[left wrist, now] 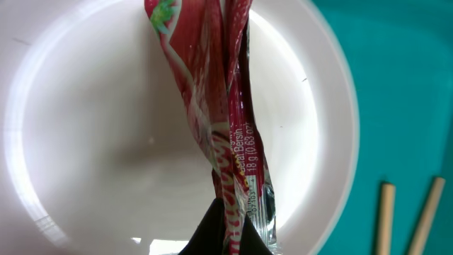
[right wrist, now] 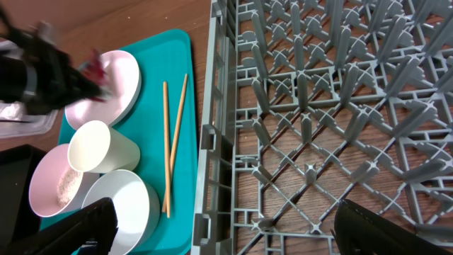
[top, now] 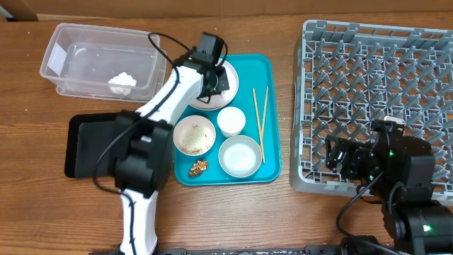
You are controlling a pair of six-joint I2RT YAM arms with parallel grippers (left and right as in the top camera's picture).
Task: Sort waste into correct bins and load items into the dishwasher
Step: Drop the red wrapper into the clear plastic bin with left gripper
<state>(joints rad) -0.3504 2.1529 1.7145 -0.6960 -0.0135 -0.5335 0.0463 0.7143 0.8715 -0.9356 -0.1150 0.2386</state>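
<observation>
Red wrapper (left wrist: pixel 228 134), hidden overhead, hangs clamped in the left gripper (left wrist: pixel 232 238) over the plate (left wrist: pixel 85 149).

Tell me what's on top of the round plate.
A crumpled red wrapper, pinched by the left claw. The rest of the plate looks bare; the strip beneath wrapper and claw is hidden.

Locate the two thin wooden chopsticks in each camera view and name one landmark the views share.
Overhead: the two thin wooden chopsticks lie along the right side of the teal serving tray, right of the bowls.
Left wrist: only their ends show, in the bottom right corner.
Right wrist: the chopsticks lie left of centre, between the white cup and the grey rack.
Shared landmark: the round white-pink plate, left of the chopsticks in every view.
</observation>
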